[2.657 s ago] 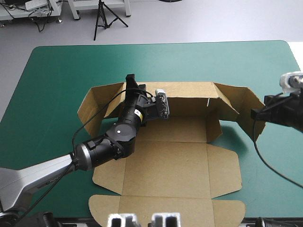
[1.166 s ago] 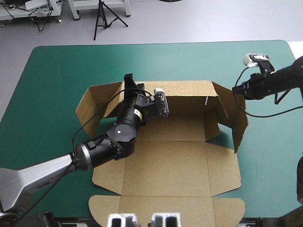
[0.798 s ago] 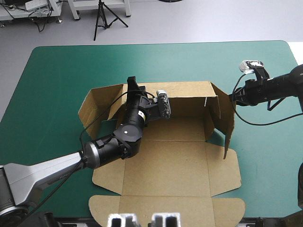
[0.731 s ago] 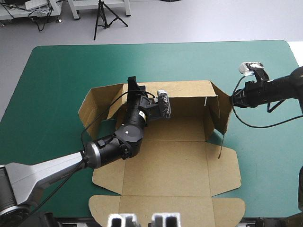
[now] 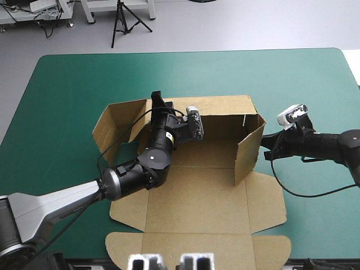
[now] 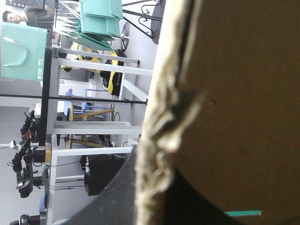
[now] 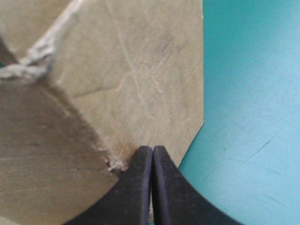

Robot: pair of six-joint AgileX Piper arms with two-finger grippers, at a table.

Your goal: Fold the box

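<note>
Showing: the box [image 5: 197, 191] part-folded in the middle of the table [image 5: 67, 101], as I see it from my console.
Done: the back wall [image 5: 225, 115] is upright. The right wall [image 5: 247, 152] is raised and swung in over the floor, meeting the back wall at the corner.
Left to do: the left wall [image 5: 115, 126] leans outward, untucked. The flap [image 5: 267, 202] on the right and the lid [image 5: 197, 247] lie flat toward the near edge. I judge the fold less than half done.
Left pincer [image 5: 156, 97]: at the back wall's top edge, near its left corner. The wrist view shows the board's edge running between the black fingers, so I read it as clamped on the box.
Right pincer [image 5: 266, 140]: closed to a point with nothing between the fingers, its tip against the outer face of the right wall, beside a crease.
Around: nothing else on the teal-green cover that I can see.
In the way: my left arm [image 5: 135, 174] lies across the left part of the floor, where the left wall would have to come in. I expect it must clear first.
</note>
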